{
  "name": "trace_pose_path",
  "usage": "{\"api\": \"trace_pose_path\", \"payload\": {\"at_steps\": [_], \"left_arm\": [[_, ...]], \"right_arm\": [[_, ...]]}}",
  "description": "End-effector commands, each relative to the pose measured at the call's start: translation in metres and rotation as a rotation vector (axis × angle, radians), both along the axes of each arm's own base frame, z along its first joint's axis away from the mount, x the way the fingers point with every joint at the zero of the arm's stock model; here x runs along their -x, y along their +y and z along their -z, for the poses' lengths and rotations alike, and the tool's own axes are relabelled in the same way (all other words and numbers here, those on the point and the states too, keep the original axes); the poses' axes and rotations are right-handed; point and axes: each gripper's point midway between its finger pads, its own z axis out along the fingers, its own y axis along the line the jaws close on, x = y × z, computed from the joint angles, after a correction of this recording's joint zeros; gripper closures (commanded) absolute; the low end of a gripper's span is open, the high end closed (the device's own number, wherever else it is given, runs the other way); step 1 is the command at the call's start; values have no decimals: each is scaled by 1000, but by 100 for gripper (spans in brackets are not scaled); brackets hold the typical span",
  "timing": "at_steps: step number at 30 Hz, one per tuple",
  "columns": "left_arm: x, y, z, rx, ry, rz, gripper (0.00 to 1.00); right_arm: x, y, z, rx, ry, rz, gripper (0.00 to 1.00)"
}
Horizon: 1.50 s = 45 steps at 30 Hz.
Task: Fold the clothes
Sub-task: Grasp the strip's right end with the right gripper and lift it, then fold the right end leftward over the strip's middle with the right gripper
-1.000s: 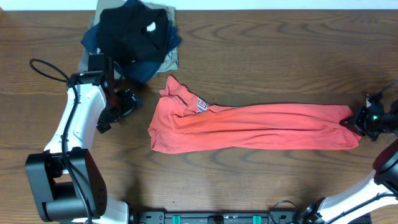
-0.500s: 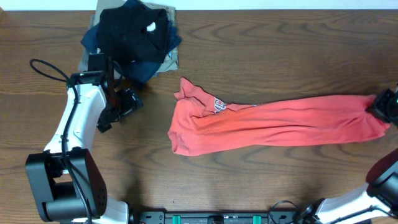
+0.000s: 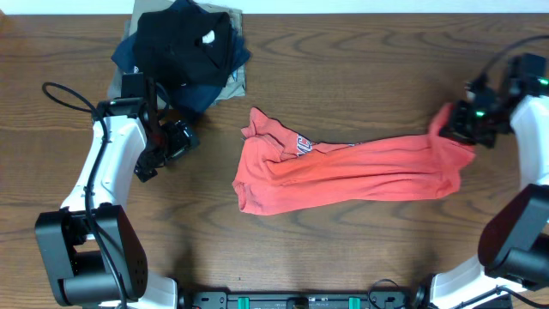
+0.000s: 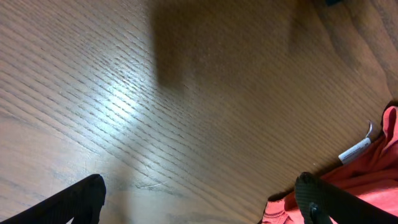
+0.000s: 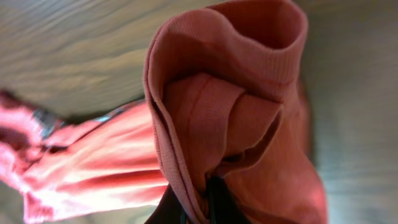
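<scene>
At the middle of the table [image 3: 360, 77], stretching toward 3 o'clock, the red-orange T-shirt [image 3: 343, 172] lies as one long rumpled band, with the lettering near its 9 o'clock end. Your right hand [image 3: 455, 129] is at the 3 o'clock end, pinched tight on a bunch of the cloth and lifting that end off the wood. The wrist view shows several rolled layers in the pinch, so it's not a clean single edge. Which edge it is, I can't tell.

Your left hand [image 3: 176, 142] is at 9 o'clock, spread wide and holding nothing, over bare table near the shirt's lettered end. Its camera catches a white label [image 4: 354, 151] and red cloth at its 4 o'clock. The pile of dark garments [image 3: 184, 47] at 11 o'clock sits apart from the shirt.

Handling, as a judgement: it's light, limp cotton with no stiffness. It will likely sag, drag and wrinkle when pulled, and won't slip much. Take it at seamed edges or corners, one per hand, catching both layers, and spread it flat first.
</scene>
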Motion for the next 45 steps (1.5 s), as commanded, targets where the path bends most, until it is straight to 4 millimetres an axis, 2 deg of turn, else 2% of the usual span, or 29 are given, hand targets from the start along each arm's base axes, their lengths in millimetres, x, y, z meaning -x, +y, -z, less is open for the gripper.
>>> {"api": "trace_pose_path", "payload": {"at_steps": [1, 7, 14, 19, 20, 21, 23, 27, 33, 35, 38, 42, 44, 45], "left_arm": [[3, -1, 4, 4, 15, 12, 2], [3, -1, 4, 4, 15, 12, 2], [3, -1, 4, 4, 15, 12, 2], [3, -1, 4, 4, 15, 12, 2], [3, -1, 4, 4, 15, 12, 2], [3, -1, 4, 4, 15, 12, 2], [3, -1, 4, 4, 15, 12, 2], [3, -1, 4, 4, 15, 12, 2], [3, -1, 4, 4, 16, 12, 2], [4, -1, 4, 4, 16, 12, 2], [4, 0, 4, 3, 16, 12, 2], [3, 0, 4, 3, 16, 12, 2], [3, 0, 4, 3, 16, 12, 2], [3, 0, 4, 3, 16, 12, 2]], "right_arm": [[-3, 42, -9, -49, -19, -91, 99], [10, 100, 2, -53, 20, -241, 99], [25, 137, 20, -34, 56, -319, 99], [36, 156, 33, -34, 76, -359, 98], [38, 158, 35, -35, 81, -361, 91], [40, 160, 37, -36, 84, -365, 79], [43, 163, 40, -35, 89, -378, 65], [46, 170, 41, -38, 87, -398, 63], [36, 163, 27, -34, 71, -376, 60], [30, 151, 19, -4, 68, -348, 58], [25, 122, 12, 82, 82, -295, 52], [30, 91, 15, 160, 132, -238, 32], [33, 80, 20, 192, 149, -223, 31], [34, 79, 23, 196, 154, -221, 35]]}}
